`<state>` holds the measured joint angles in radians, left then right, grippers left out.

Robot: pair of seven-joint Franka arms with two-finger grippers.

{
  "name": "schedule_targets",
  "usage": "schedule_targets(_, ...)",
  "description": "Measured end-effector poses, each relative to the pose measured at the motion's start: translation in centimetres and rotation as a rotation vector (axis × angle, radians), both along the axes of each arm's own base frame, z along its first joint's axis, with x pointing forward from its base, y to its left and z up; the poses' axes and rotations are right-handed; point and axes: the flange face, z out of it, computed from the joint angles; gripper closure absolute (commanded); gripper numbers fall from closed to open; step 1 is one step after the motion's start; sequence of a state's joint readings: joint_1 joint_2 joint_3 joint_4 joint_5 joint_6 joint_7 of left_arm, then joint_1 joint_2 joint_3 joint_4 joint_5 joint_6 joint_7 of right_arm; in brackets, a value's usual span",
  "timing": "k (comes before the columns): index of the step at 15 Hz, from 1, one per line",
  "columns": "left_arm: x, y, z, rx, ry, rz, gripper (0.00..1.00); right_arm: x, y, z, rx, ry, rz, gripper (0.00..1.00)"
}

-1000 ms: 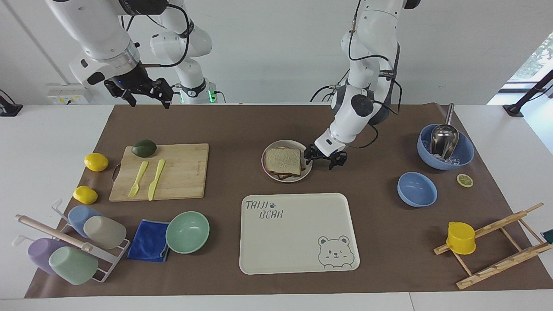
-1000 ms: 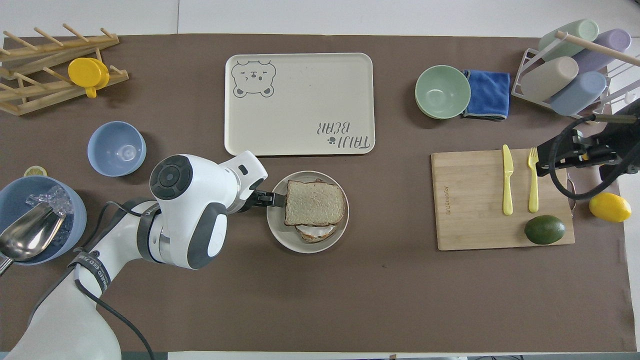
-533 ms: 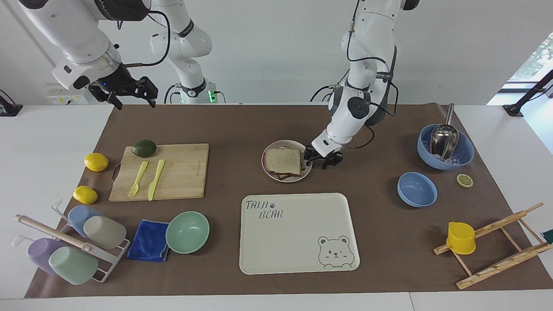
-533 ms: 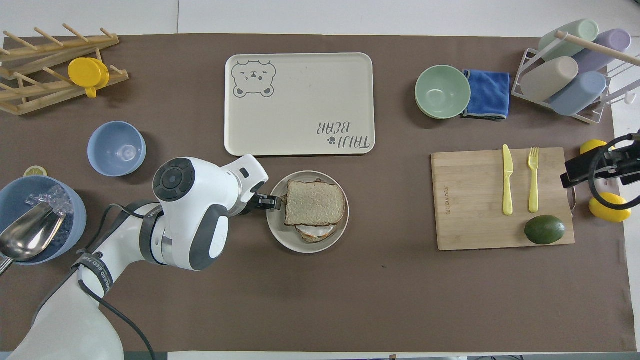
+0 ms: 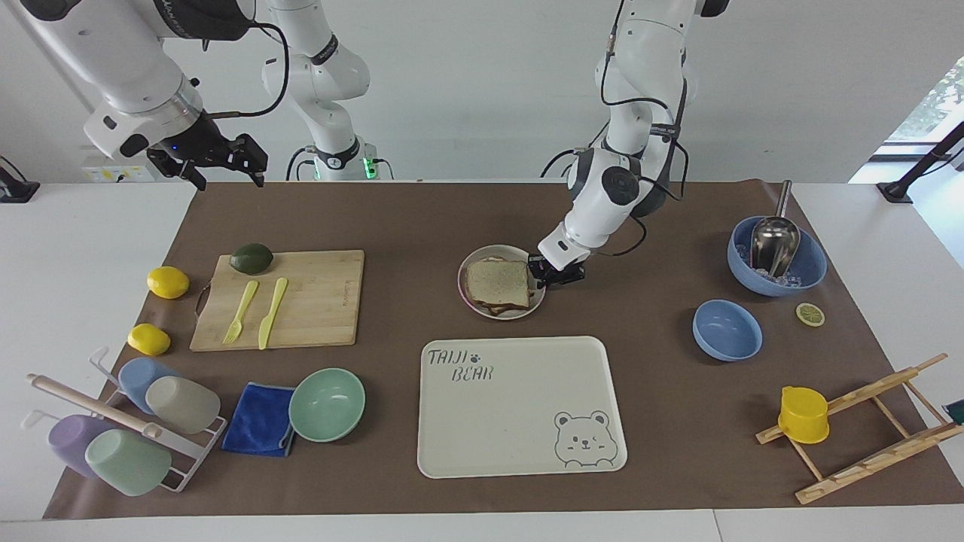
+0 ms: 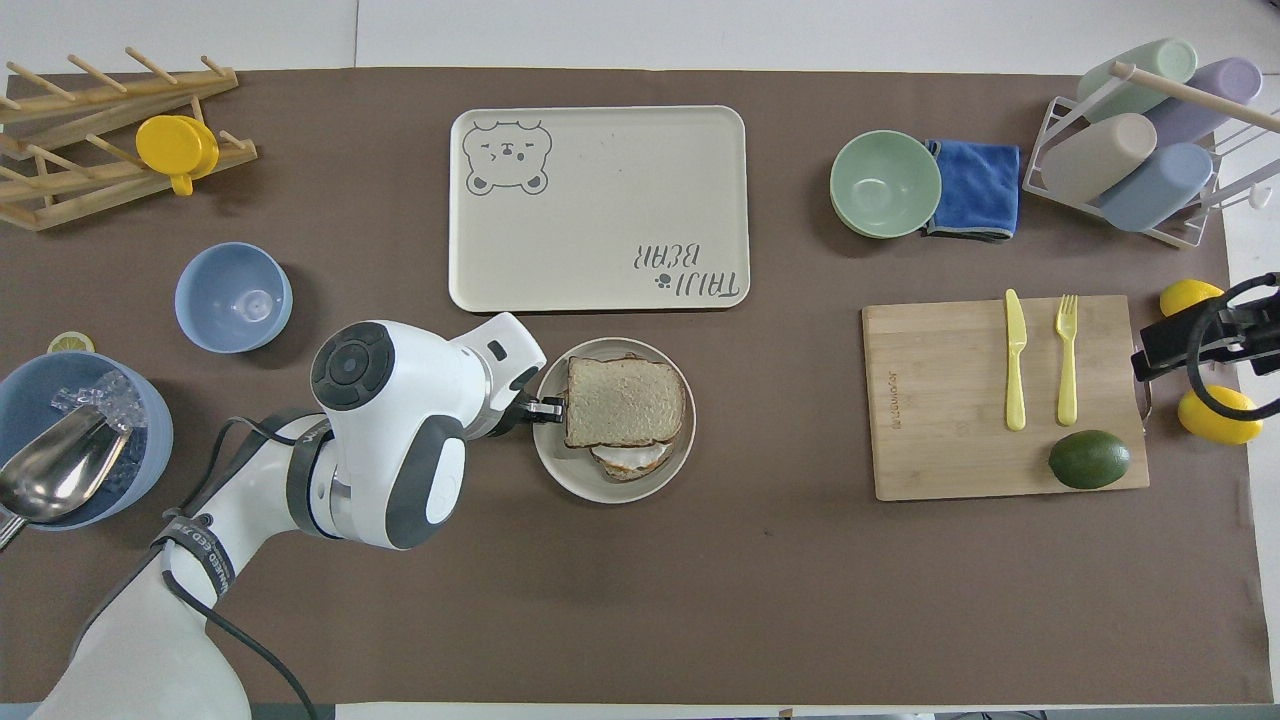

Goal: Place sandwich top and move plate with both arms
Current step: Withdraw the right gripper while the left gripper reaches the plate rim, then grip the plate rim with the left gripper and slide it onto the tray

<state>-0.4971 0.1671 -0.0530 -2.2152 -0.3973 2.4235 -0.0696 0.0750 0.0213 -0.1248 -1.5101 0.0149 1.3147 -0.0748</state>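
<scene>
– Judging from across the surface, where do your fingers stand?

– My left gripper (image 5: 555, 272) is low, right against the rim of the plate (image 5: 501, 316) at its edge toward the left arm's end. Whether those fingers have closed on the rim I cannot tell. The sandwich top (image 5: 497, 284) lies flat on the stack on the plate, just beside my left fingertips. My right gripper (image 5: 220, 167) waits in the air with its fingers spread and nothing in them, well apart from the plate.

– So what should the step look like?

– The bread seems placed, so I judge the plate move is in hand. I would pinch only the thin rim, stay off the crust, bring the right fingers to the rim across from the left ones, and lift level so the stack does not slide. The tray (image 5: 520, 421) lies near.

– And from above?

– My left gripper (image 6: 545, 408) meets the plate (image 6: 610, 490) where the sandwich top (image 6: 625, 402) nearly reaches the rim, so there is little room. The bread is squarish, pale and speckled with a thin brown crust, and looks soft. An egg-topped slice (image 6: 630, 458) peeks out beneath it. The plate is round, shallow and smooth, probably slippery. My right gripper (image 6: 1165, 345) hangs between two lemons (image 6: 1220, 415) beside the wooden cutting board (image 6: 950, 400).
</scene>
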Motion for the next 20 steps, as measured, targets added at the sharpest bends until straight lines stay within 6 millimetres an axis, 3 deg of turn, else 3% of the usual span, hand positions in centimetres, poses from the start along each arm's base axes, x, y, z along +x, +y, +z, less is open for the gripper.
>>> schedule_targets(7,0.7,0.7,0.4,-0.032,0.042,0.051,1.00,0.7,-2.0,0.4,-0.009,-0.066,-0.052,0.00)
schedule_targets(10,3.6,2.2,3.5,-0.062,0.055,0.083,1.00,0.8,-3.4,0.6,-0.012,-0.085,-0.080,0.00)
schedule_targets(16,11.1,4.5,9.6,-0.137,0.076,0.145,1.00,0.7,-4.1,0.4,-0.012,-0.082,-0.093,0.00)
schedule_targets(18,14.0,4.6,10.4,-0.148,0.092,0.182,1.00,0.7,-4.1,0.4,-0.012,-0.081,-0.093,0.00)
schedule_targets(20,16.4,3.8,9.6,-0.152,0.099,0.221,1.00,0.7,-4.1,0.4,-0.012,-0.081,-0.092,0.00)
